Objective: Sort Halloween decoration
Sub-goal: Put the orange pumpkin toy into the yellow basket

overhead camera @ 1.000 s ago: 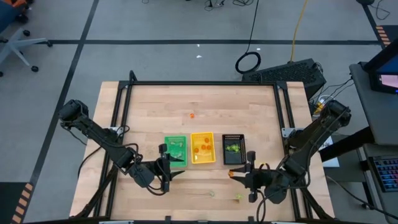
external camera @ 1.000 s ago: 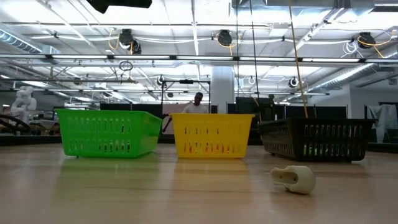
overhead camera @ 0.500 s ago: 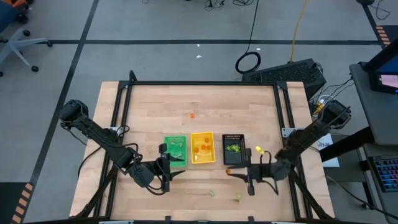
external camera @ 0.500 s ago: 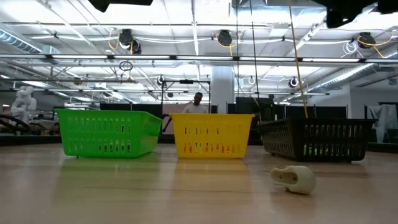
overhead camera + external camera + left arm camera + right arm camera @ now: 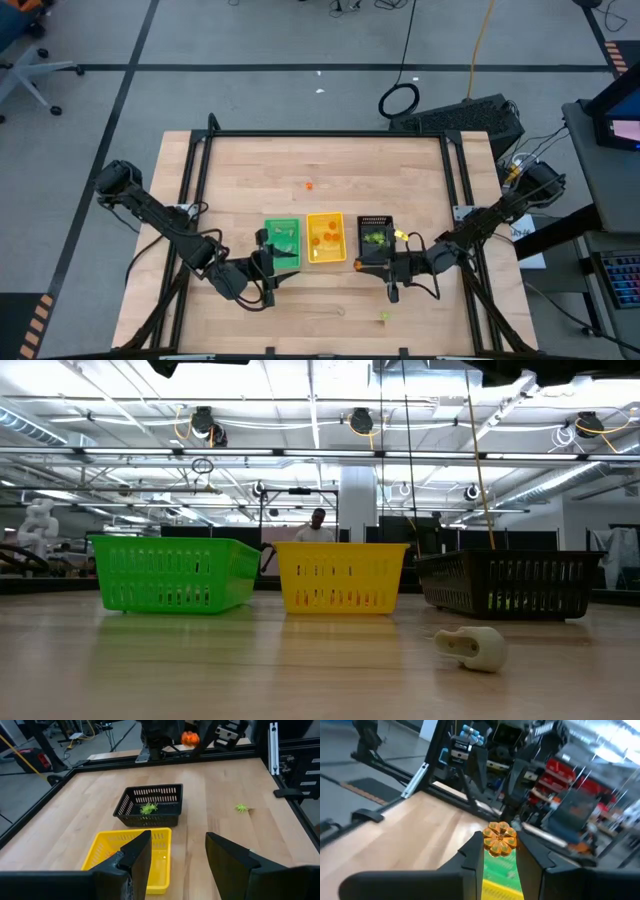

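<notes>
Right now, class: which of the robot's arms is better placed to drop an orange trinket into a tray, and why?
The right: the right gripper holds an orange pumpkin trinket near the trays; the left gripper is open and empty.

No text, label, brand, number or sign can be read anywhere in these views: nothing legible on the trays, the tabletop, the arms or the room behind
</notes>
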Robot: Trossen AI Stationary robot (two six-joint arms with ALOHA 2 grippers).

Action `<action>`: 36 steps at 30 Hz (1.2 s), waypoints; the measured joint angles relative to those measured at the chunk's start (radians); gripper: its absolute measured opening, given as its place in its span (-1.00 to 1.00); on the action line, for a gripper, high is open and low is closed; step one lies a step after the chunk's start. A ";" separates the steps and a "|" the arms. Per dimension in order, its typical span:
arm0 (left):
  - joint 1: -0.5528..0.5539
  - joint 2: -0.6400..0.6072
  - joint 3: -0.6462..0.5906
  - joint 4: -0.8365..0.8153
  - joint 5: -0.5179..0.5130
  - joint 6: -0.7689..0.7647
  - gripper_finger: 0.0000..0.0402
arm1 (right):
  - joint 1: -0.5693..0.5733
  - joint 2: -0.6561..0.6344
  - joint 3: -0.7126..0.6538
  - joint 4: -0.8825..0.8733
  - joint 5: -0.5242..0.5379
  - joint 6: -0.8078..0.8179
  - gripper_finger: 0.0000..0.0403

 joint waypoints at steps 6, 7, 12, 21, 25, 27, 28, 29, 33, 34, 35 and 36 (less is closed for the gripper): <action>0.000 0.000 0.000 -0.012 0.000 0.008 -0.08 | -0.006 -0.042 0.031 -0.011 0.003 -0.213 -0.67; 0.000 0.000 0.000 -0.013 0.000 0.008 -0.08 | -0.008 -0.051 0.038 -0.019 0.002 -0.250 -0.67; 0.000 0.000 0.000 -0.013 0.000 0.008 -0.08 | -0.026 -0.104 0.072 -0.057 0.001 -0.408 -0.67; 0.000 0.000 0.000 -0.013 0.001 0.010 -0.08 | -0.064 -0.165 0.160 -0.269 0.001 -0.581 -0.67; 0.000 0.000 0.000 -0.012 0.001 0.027 -0.08 | -0.069 -0.164 0.175 -0.310 0.001 -0.627 -0.67; 0.000 0.000 0.000 -0.011 0.001 0.028 -0.08 | -0.069 -0.164 0.177 -0.315 0.001 -0.630 -0.67; 0.000 0.000 0.000 -0.011 0.001 0.028 -0.08 | -0.069 -0.164 0.177 -0.315 0.001 -0.622 -0.67; 0.000 0.000 0.000 -0.011 0.001 0.030 -0.08 | -0.069 -0.164 0.177 -0.316 0.002 -0.608 -0.67; 0.000 0.000 0.000 -0.011 0.001 0.033 -0.08 | -0.069 -0.164 0.177 -0.316 0.002 -0.526 -0.67; 0.000 0.000 0.000 -0.011 0.001 0.033 -0.08 | -0.069 -0.164 0.177 -0.316 0.003 -0.501 -0.67; 0.000 0.000 0.000 -0.011 0.001 0.033 -0.08 | -0.069 -0.164 0.177 -0.316 0.003 -0.474 -0.67; 0.000 0.000 0.000 -0.011 0.001 0.033 -0.08 | -0.069 -0.164 0.177 -0.316 0.003 -0.449 -0.67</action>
